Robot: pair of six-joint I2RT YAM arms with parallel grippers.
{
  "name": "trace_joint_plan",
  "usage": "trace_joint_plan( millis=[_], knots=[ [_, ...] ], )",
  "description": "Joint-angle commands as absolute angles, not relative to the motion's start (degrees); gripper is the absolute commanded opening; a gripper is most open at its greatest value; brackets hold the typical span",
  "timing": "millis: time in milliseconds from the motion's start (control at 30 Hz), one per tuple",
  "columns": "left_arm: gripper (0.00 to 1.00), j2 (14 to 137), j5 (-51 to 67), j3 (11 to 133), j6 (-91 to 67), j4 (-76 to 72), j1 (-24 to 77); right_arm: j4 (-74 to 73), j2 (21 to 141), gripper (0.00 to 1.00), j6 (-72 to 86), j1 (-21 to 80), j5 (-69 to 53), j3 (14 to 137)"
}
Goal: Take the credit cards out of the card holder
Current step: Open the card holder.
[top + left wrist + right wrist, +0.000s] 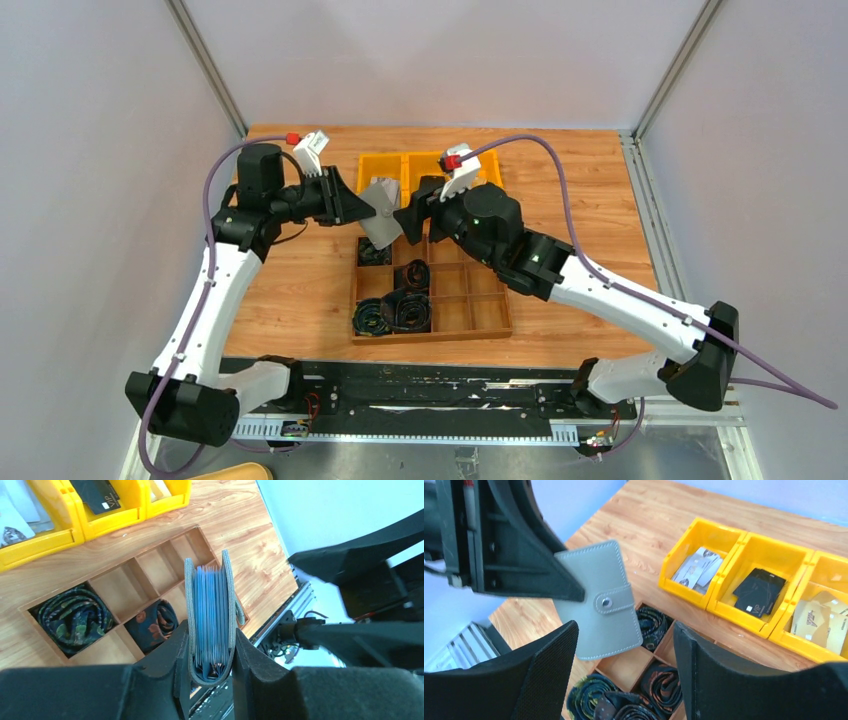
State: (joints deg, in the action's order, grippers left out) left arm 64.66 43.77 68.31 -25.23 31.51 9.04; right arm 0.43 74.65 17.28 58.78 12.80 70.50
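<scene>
Above the far end of the wooden tray [488, 312], clear of the table [300, 290], your left gripper [210, 650] is clamped on the card holder [228, 600]. Both fingers [165, 660] press the two grey covers from outside, down by the folded spine. The spine sits deep in the jaws and the open edge points away from the wrist camera. The cards [210, 610] sit inside it, packed edge-on between the covers and bluish in that view. Their edges sit just inside the cover rims.

From the right wrist, the holder hangs tilted with one flat cover facing the camera. A strap [621, 605] lies across it with a round snap [606, 602]. You can't tell whether the snap is fastened.

Your right gripper [624, 630] is spread wide and holds nothing. It comes at the left one from the side, and the holder's lower corner shows in the gap between its fingers. Touching or just short: can't tell from any view.

Past the tray, yellow bins [741, 620] sit in a row, with pale cards [699, 569] in one, black cards [758, 592] in the next and tan cards [819, 620] in the third. The tray is split into square compartments. Dark patterned rolls [75, 615] fill several, and the others show bare wood.
</scene>
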Motion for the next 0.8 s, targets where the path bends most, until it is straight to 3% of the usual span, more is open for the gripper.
trace_joint_plan(
  millis=[0, 233, 767],
  knots=[
    [0.07, 61.42, 41.90, 68.02, -22.53, 32.56, 8.79, -1.87, 73.83, 0.70, 19.46, 58.18, 15.27, 73.77],
    [0.04, 60.90, 42.47, 68.36, -22.68, 33.41, 8.79, -2.07, 77.60, 0.60, 19.98, 59.20, 12.74, 75.89],
    [0.00, 60.56, 43.68, 69.47, -23.88, 35.06, 8.79, -3.55, 85.82, 0.57, 14.71, 62.98, 18.85, 82.21]
  ],
)
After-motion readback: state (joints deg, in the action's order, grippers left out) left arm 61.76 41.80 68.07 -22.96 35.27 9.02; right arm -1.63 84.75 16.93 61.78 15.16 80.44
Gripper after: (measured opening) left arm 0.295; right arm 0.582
